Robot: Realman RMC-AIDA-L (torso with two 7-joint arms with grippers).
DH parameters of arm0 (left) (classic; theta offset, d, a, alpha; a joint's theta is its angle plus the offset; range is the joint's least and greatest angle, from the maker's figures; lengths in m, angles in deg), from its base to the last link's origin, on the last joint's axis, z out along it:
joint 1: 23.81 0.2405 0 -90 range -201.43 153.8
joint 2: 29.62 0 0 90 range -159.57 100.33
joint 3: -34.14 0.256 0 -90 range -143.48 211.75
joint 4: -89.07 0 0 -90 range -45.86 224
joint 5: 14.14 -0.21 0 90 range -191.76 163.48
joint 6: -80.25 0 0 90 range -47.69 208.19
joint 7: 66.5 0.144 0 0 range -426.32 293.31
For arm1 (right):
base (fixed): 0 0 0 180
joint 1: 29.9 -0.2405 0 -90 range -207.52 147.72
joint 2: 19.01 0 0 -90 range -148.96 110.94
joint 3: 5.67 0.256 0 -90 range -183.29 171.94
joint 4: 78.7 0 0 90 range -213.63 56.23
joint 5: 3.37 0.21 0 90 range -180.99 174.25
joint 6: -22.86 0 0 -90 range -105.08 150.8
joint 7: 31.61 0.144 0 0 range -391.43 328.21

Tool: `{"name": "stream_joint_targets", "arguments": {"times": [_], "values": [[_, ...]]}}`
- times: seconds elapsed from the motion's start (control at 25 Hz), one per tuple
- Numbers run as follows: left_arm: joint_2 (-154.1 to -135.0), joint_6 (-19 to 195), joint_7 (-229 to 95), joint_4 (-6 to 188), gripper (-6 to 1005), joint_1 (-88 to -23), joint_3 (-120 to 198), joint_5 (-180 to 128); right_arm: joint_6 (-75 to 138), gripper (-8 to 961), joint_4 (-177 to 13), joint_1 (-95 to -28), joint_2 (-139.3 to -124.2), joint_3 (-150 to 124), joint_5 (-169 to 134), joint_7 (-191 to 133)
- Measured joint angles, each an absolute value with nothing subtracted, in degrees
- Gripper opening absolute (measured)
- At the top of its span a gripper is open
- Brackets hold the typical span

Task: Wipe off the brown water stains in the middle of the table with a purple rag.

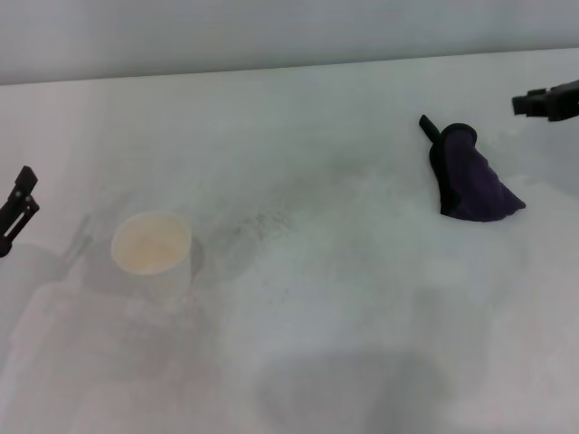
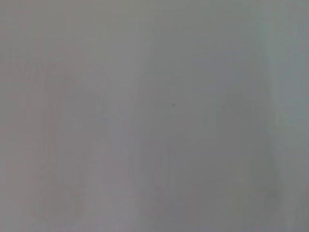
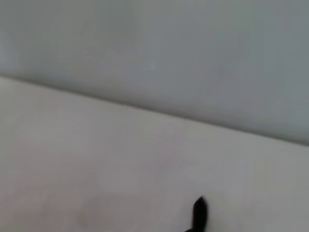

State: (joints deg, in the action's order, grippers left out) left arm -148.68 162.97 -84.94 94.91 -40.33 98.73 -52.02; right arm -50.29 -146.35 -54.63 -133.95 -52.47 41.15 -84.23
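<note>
Cup (image 1: 151, 246) foremost; right gripper (image 1: 520, 104) apparently empty.

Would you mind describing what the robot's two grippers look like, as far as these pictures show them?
Only small parts show, both in the head view. The left gripper appears as a thin black piece with angular, bracket-like edges. The right gripper is a black blocky part with squared-off ends. No cables, markings or arm links are visible, and neither wrist view shows that arm's own fingers.

White table (image 3: 96, 169) – black rag tab (image 3: 199, 212) at edge.
</note>
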Motion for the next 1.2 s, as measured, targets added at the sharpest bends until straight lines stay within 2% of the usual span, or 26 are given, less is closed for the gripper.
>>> {"name": "stream_joint_targets", "arguments": {"times": [0.64,0.84,1.2], "values": [[-148.71,162.9,-84.7,95.3,872,-40.4,98.7,-48.6,-48.2,258,-125.9,-51.7,-133.42,-29.6,69.2,-120.5],[-148.71,162.9,-84.5,95.1,872,-41.1,98.7,-46.3,-47.3,258,-119.4,-51.1,-133.15,-27.9,76.7,-130.4],[-148.74,162.5,-84.4,94.8,873,-42.6,98.7,-44.4,-47.3,258,-105.4,-49.3,-133.52,-27.7,95.4,-158.5]]}}
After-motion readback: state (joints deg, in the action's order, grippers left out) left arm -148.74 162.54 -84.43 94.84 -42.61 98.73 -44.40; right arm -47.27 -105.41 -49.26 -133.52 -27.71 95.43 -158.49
